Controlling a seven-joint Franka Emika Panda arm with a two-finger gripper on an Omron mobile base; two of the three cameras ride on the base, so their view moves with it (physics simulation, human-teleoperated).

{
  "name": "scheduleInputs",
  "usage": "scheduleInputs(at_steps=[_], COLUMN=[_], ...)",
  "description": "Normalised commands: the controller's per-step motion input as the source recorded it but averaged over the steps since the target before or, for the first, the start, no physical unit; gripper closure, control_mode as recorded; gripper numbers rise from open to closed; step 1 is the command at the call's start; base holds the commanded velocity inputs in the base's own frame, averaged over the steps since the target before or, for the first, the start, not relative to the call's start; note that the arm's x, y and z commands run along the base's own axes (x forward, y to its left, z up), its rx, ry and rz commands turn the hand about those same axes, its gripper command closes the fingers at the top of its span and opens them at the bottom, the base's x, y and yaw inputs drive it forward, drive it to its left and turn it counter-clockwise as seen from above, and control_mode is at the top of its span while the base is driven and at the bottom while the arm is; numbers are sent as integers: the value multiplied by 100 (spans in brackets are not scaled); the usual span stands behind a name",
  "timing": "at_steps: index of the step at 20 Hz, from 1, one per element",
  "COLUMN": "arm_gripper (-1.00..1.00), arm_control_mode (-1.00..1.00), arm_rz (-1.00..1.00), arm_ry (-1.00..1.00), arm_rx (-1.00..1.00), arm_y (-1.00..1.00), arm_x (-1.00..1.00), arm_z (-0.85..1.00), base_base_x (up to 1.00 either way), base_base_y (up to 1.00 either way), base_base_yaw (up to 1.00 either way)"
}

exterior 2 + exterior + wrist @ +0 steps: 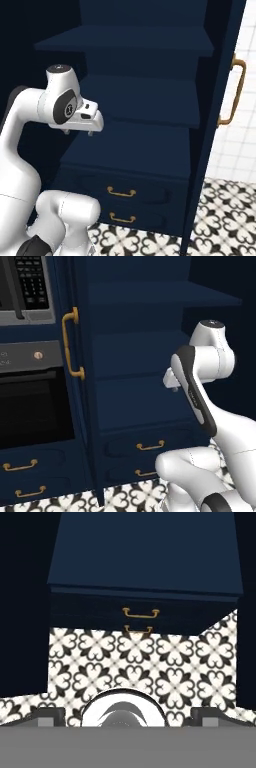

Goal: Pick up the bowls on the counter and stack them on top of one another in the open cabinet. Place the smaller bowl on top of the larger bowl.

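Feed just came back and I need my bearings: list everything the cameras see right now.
Tall navy blue open cabinet: one, plain shelves, straight ahead; no bowls visible on them.
Navy cabinet doors with long curved brass handles: two, swung open at the left and right.
Navy drawers with small brass pulls: two, below the shelves.
Dark built-in oven: one, left of the doors.
Microwave keypad: one, above the oven.
Black-and-white patterned floor tiles: below.
White robot arm: one; fingers spread open, holding nothing.
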Motion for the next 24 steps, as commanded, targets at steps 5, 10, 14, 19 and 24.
scheduleInputs(at_steps=[5,10,14,19,24], arm_gripper=[-100,-100,-100,-100,-100], arm_control_mode=[100,100,100,100,100], arm_rz=[0,0,0,0,0], arm_ry=[0,0,0,0,0], arm_rx=[0,0,0,0,0], arm_y=[0,0,0,0,0], arm_x=[0,0,0,0,0], arm_z=[0,0,0,0,0], base_base_x=[-56,-31,0,1,0], base_base_y=[9,26,41,21,28], base_base_yaw=[0,8,53,73,71])
